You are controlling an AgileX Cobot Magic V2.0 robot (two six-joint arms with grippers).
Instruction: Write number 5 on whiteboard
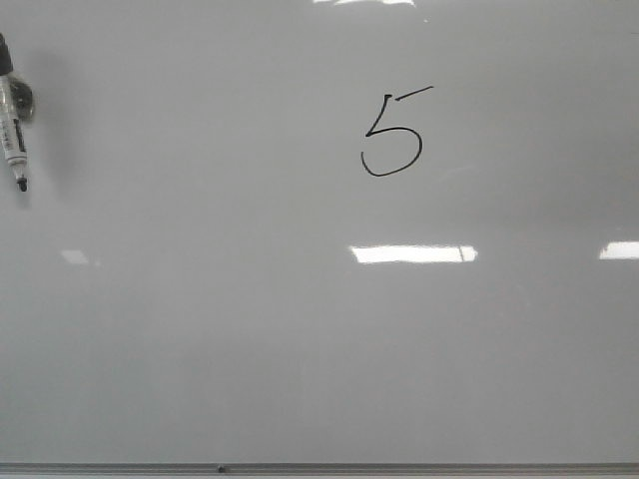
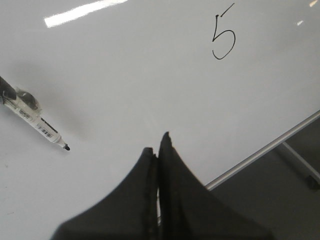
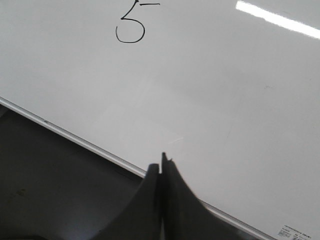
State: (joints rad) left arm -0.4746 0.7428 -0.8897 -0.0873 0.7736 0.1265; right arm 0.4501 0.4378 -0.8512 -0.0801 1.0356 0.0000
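Note:
The whiteboard (image 1: 300,349) fills the front view, glossy grey-white. On it, right of centre and toward the far side, is the number 5 (image 1: 392,135) in thin black line, with a detached top stroke; it also shows as the number 5 (image 2: 223,35) and the number 5 (image 3: 132,25). An uncapped marker (image 1: 14,120) rests at the far left of the board, black tip toward the near edge, and appears as the marker (image 2: 36,119) in the left wrist view. My left gripper (image 2: 157,146) is shut with nothing in it, over the board near its frame. My right gripper (image 3: 161,164) is shut and empty too. Neither touches the marker.
A thin grey frame edge (image 1: 319,467) bounds the board's near side, also seen as frame edge (image 2: 260,152) and frame edge (image 3: 75,137). Beyond it lies dark floor (image 3: 50,190). Bright light reflections (image 1: 412,253) sit on the board.

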